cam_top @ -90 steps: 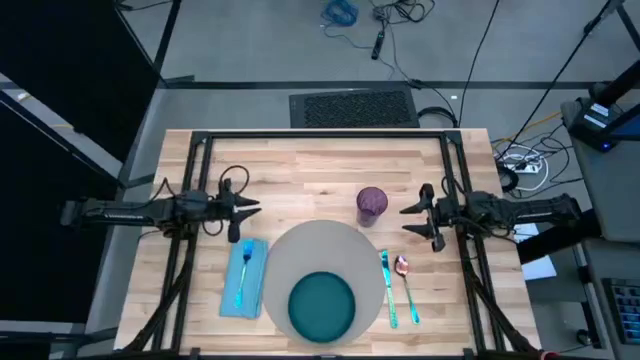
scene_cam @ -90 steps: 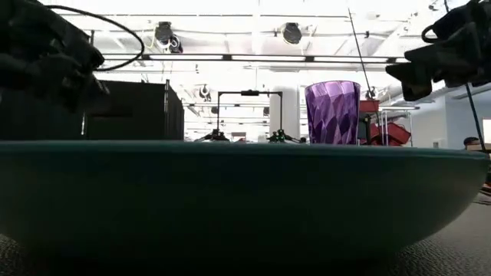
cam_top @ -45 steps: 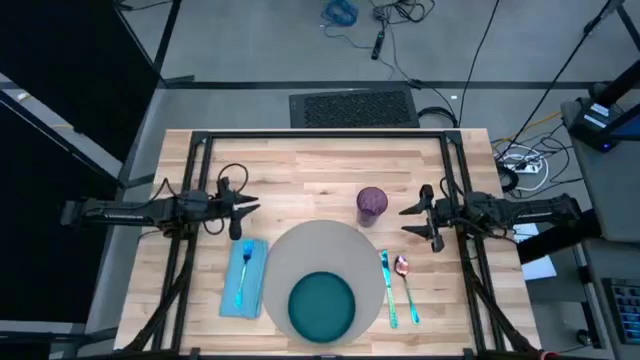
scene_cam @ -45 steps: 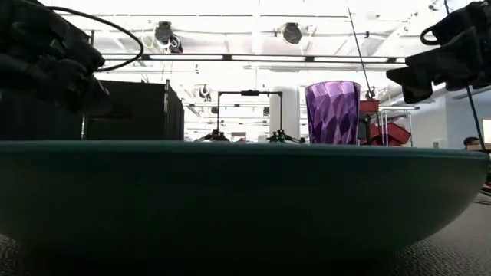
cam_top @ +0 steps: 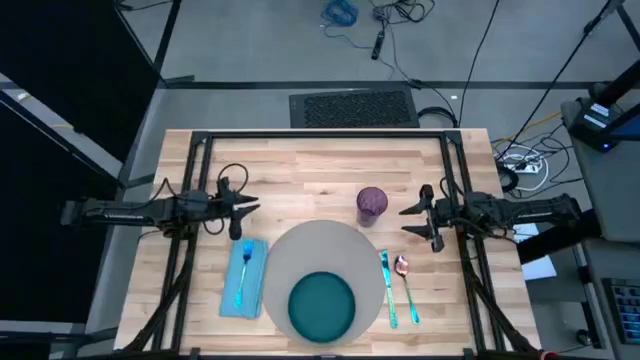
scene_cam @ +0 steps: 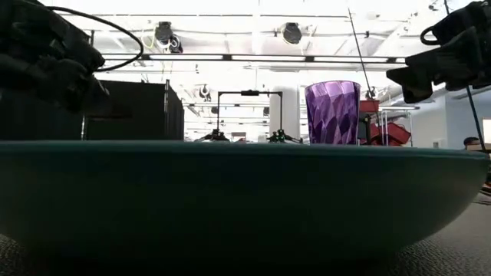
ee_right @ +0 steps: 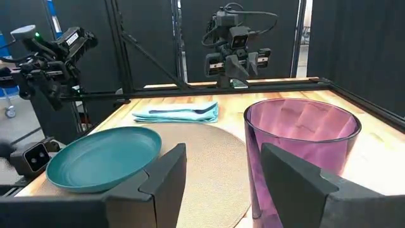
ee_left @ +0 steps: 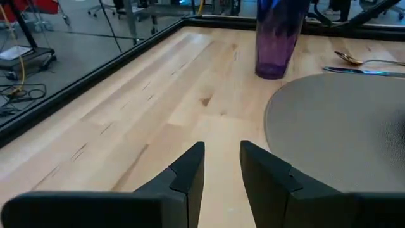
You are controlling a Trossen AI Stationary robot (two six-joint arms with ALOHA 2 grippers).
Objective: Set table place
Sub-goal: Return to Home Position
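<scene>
Left gripper (cam_top: 243,220): released, empty, 10 o'clock of mat (cam_top: 320,248).
Right gripper (cam_top: 408,221): released, empty, 2 o'clock of mat.
Cup (cam_top: 371,204): upright, 1 o'clock beside mat's rim.
Plate (cam_top: 322,305): on mat, toward 6 o'clock.

Slim matte-black left arm (cam_top: 130,211) and right arm (cam_top: 525,210). Black cable loop (cam_top: 232,170) by the left wrist. Blunt wedge fingers (ee_left: 190,170)

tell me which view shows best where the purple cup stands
High view: the purple cup stands on the table beyond the mat. Low view shows its upper part behind the plate; left wrist crops its top; right wrist hides its base.
</scene>
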